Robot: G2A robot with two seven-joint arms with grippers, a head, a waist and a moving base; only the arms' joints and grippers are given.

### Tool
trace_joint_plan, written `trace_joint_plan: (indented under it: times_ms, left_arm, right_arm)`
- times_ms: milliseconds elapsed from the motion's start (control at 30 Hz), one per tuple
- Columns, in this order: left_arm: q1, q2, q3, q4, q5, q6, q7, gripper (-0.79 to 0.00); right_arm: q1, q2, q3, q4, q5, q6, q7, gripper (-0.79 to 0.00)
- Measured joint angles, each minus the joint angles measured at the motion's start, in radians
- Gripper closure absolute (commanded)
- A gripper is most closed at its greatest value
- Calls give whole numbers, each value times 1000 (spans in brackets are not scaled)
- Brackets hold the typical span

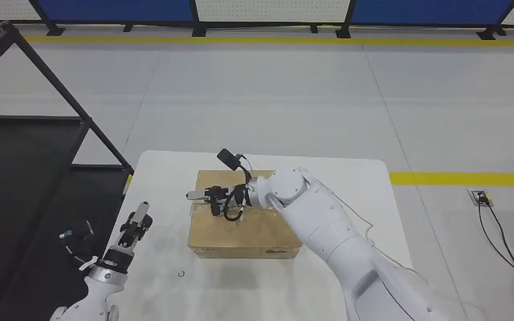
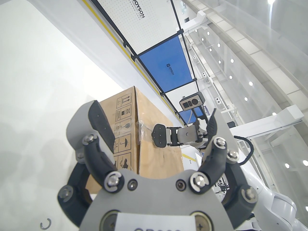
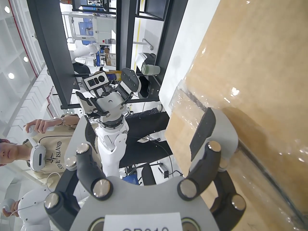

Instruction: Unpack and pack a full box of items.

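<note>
The right gripper (image 1: pixel 195 194), fingers spread, sits at the box (image 1: pixel 241 239) edge. Close squarely on the tape (image 3: pixel 186 97) end, then peel slowly.

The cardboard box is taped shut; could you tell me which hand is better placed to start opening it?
Right: the right hand sits open at the taped seam on the box, while the left hand hovers apart over the table.

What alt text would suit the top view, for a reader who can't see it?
A closed, taped cardboard box sits on a white table; the right end effector, open, is at the box's top, by one edge. The left end effector, also open, is off to the side, apart from it.
</note>
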Motion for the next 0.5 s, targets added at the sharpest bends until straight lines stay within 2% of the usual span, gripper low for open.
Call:
trace_joint_plan:
  times_ms: [367,500]
  left_arm:
    - [-52,4,42,7,26,16,-35,-785]
    - [-76,6,59,17,33,22,-50,-785]
  right_arm:
    - [19,58,66,79,17,-49,119,-785]
    - [12,88,90,92,19,-67,113,-785]
